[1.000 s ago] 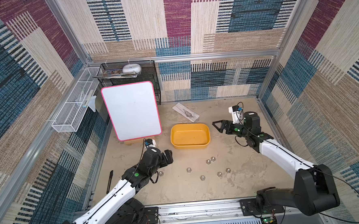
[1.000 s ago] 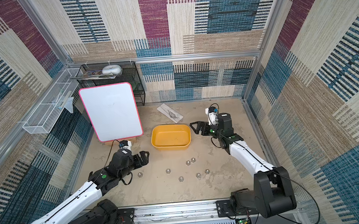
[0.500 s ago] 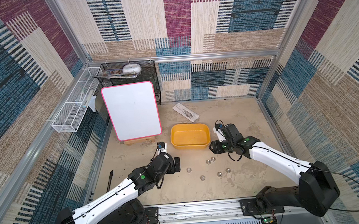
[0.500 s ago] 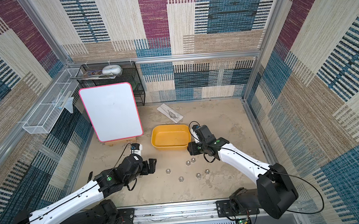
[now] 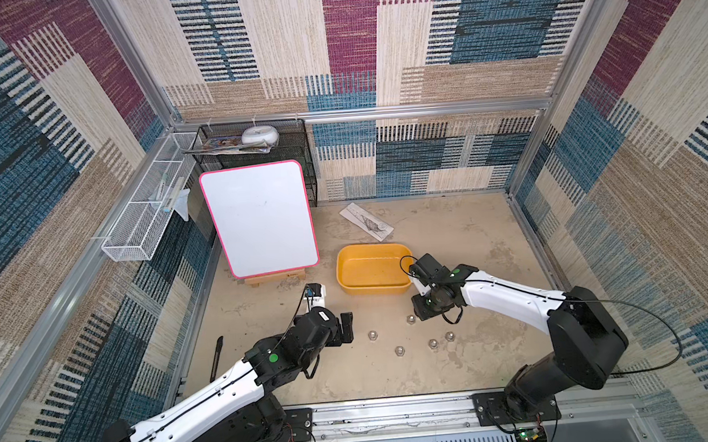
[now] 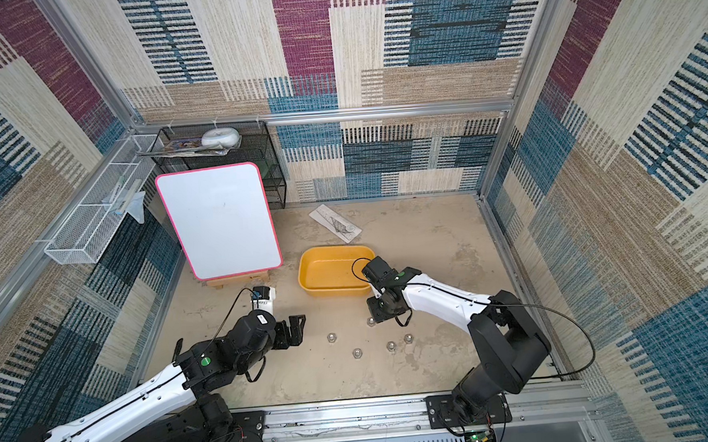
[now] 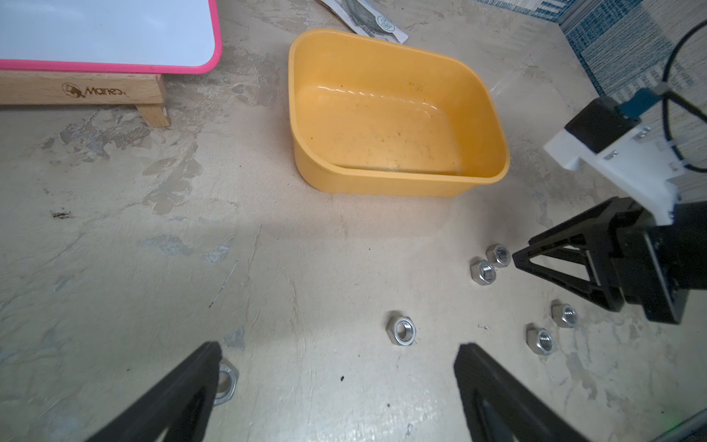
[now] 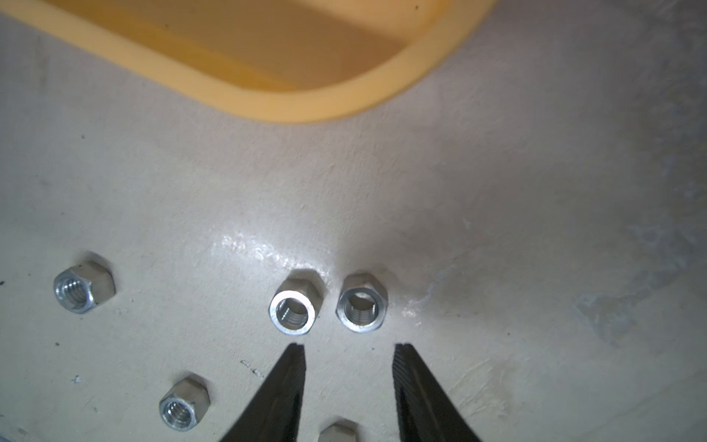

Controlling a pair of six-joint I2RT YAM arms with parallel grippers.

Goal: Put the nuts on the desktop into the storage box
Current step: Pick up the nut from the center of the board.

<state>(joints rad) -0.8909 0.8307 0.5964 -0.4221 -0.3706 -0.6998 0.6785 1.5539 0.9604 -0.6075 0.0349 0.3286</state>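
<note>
While woven walls [image 5: 334, 44] enclose mottled desktop [image 5: 449, 242], left tool [image 7: 338, 346] gapes wide, right tool [image 8: 349, 345] narrowly parted, empty.

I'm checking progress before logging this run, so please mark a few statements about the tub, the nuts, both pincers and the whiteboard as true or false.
1. The shallow yellow-orange plastic tub holds no small silver hex nuts. True.
2. The right pincer is clamped on a nut. False: its tips stand apart with nothing between them, just short of two nuts lying side by side on the beige desktop.
3. The left pincer stands wide open. True.
4. The pink-rimmed whiteboard lies flat on the desktop. False: it stands propped on a wooden stand.
</note>
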